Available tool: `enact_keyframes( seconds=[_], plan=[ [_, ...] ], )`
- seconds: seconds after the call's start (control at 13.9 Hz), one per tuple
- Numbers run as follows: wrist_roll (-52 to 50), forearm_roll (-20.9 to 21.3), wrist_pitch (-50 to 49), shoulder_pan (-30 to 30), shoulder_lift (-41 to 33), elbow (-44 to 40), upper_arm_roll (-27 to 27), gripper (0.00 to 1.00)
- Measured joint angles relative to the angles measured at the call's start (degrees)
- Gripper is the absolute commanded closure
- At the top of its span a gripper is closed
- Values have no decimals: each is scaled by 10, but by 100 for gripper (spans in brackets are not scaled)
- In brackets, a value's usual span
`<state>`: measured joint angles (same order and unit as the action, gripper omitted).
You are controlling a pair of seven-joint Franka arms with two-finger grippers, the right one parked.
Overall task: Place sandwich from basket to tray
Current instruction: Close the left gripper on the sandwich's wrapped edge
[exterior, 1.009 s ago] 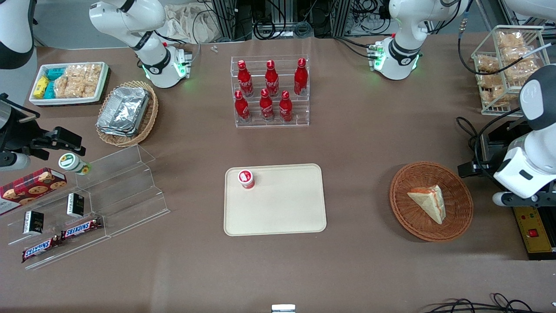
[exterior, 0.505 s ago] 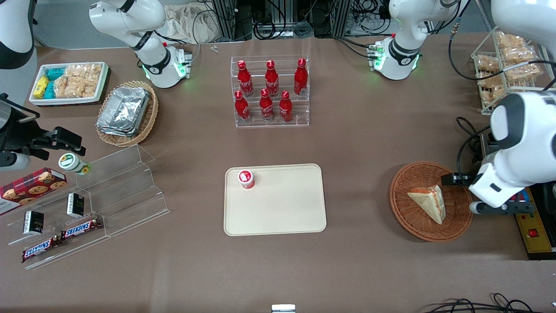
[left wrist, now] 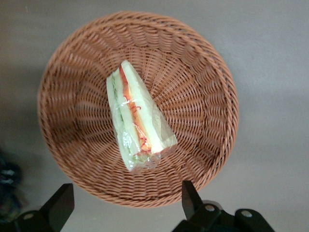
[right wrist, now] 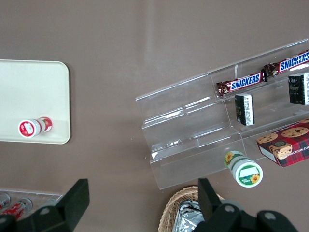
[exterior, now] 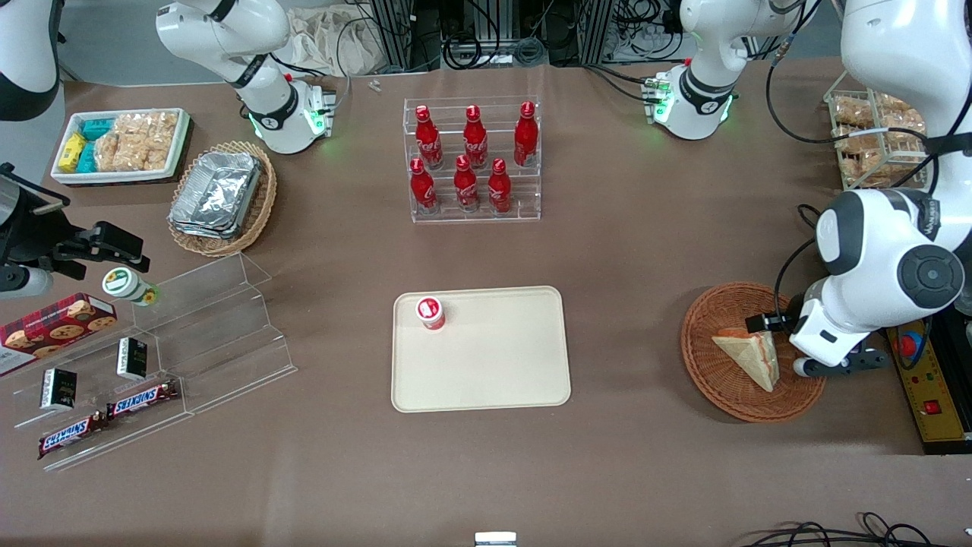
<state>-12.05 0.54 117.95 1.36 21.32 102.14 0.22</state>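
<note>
The plastic-wrapped triangular sandwich [left wrist: 137, 118] lies in the round reddish-brown wicker basket [left wrist: 212, 82] on the brown tabletop [exterior: 638, 251]. The left pincer [left wrist: 126, 205] hovers above, fingers spread wide. It should descend centred and straddle the wedge's flat bread faces before closing.

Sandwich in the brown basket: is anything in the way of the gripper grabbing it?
Nothing visible is. The sandwich lies alone in the basket, uncovered. The gripper hangs open above the basket with only air between. On the tray, a small red-capped bottle stands in one corner; the rest is bare.
</note>
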Motion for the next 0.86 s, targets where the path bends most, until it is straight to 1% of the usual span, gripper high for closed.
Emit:
enact_keyframes(
  seconds=[0.43, 0.65, 0.86],
  plan=[
    [-68, -11, 77, -1, 41, 17, 26, 1],
    [-114, -30, 95, 0, 48, 19, 28, 1],
    [-146, -34, 103, 0, 50, 20, 28, 1]
  ],
)
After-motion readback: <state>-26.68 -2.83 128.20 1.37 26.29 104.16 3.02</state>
